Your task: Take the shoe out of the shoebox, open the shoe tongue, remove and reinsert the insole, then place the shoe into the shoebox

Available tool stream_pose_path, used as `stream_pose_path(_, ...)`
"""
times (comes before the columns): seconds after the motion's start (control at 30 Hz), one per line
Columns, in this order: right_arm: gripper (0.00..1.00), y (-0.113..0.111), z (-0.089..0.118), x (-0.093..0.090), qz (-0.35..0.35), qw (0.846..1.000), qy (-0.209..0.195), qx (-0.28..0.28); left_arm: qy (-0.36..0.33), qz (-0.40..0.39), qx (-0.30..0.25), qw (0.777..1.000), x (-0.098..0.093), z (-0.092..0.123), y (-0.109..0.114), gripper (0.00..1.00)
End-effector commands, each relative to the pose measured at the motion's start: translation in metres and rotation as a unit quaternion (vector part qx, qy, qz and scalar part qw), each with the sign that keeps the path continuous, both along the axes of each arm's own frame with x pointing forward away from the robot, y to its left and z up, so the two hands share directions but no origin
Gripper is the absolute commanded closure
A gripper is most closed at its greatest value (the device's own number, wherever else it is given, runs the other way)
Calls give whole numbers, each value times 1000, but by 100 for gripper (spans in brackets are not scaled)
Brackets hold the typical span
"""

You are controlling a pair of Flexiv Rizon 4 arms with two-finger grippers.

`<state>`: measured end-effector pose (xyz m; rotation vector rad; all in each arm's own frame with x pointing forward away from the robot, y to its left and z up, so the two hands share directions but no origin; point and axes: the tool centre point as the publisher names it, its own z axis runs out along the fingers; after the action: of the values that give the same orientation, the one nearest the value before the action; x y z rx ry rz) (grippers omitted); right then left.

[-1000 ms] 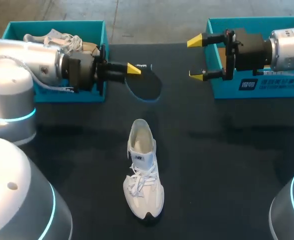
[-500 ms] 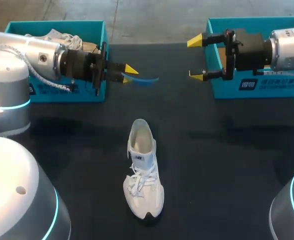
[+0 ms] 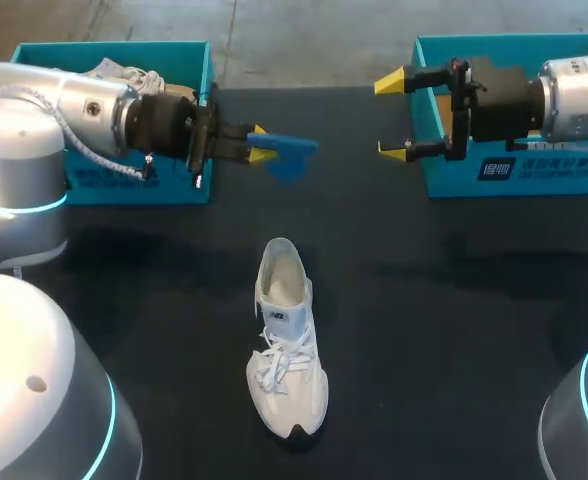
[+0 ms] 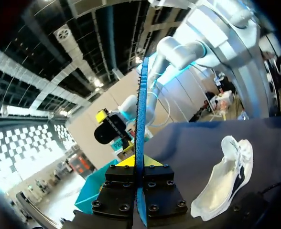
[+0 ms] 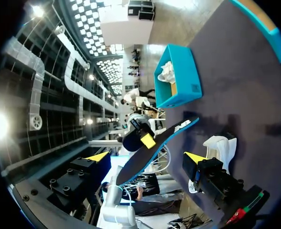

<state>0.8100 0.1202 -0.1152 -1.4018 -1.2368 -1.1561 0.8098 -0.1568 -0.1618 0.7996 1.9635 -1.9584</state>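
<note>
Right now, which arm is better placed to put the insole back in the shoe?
Left: the left gripper is shut on the insole, in the air beyond the heel of the shoe. The right gripper hangs open, empty.

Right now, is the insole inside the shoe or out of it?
Out. The left gripper holds the blue insole in the air, apart from the white shoe lying on the table.

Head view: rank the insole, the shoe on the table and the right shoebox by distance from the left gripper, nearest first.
1. insole: pinched in the left gripper itself.
2. shoe: on the table, toward the robot.
3. right shoebox: across the table, far right.
</note>
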Motion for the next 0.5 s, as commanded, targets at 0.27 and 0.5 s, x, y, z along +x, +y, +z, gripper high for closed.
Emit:
stream_pose_path(0.27,0,1,0,-1,-1,1000,0,-1,420,42,63,905,8,-3,0,100)
stream_pose_path(0.5,0,1,0,-1,-1,1000,0,-1,474,51,76,876,7,1,1,100)
